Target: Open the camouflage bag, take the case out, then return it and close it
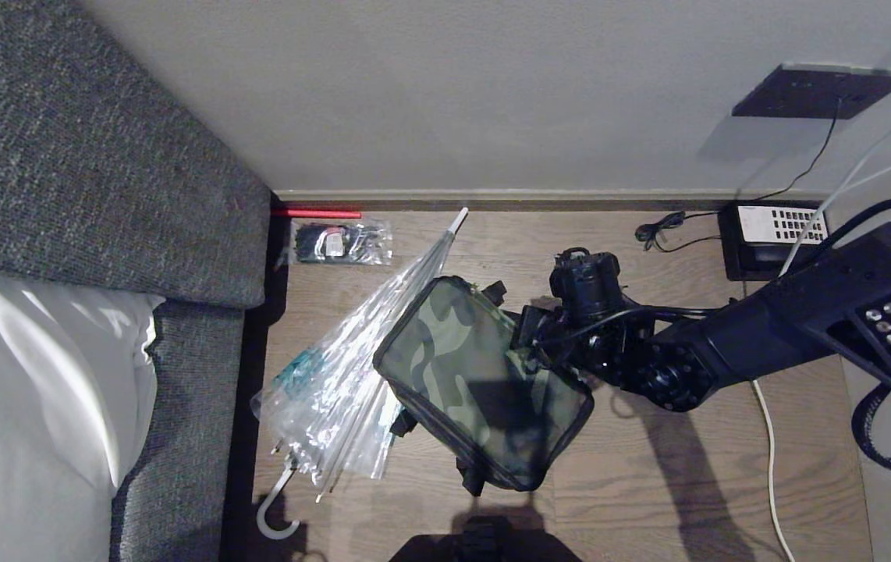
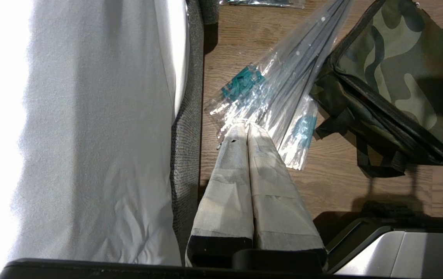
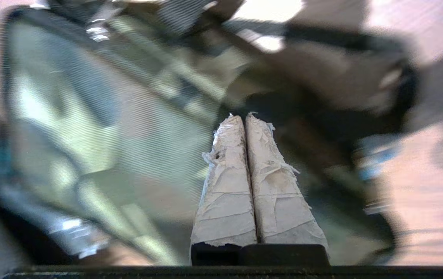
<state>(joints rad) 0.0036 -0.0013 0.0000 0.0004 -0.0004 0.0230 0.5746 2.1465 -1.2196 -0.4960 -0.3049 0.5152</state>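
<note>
The camouflage bag (image 1: pixel 469 375) lies on the wooden floor with its green patterned top panel flat and black straps at its sides. My right gripper (image 1: pixel 525 332) sits at the bag's far right edge. In the right wrist view it (image 3: pixel 244 116) is shut, its taped fingers pressed together with nothing between them, close over the blurred bag (image 3: pixel 89 116). My left gripper (image 2: pixel 246 124) is shut and parked above the floor beside the sofa, apart from the bag (image 2: pixel 400 77). The case is hidden.
A clear plastic-wrapped umbrella (image 1: pixel 352 351) leans against the bag's left side. A grey sofa (image 1: pixel 63 156) with a white cushion (image 1: pixel 24 390) fills the left. A small plastic packet (image 1: pixel 340 242), a black box (image 1: pixel 777 234) and cables (image 1: pixel 769 453) lie near the wall.
</note>
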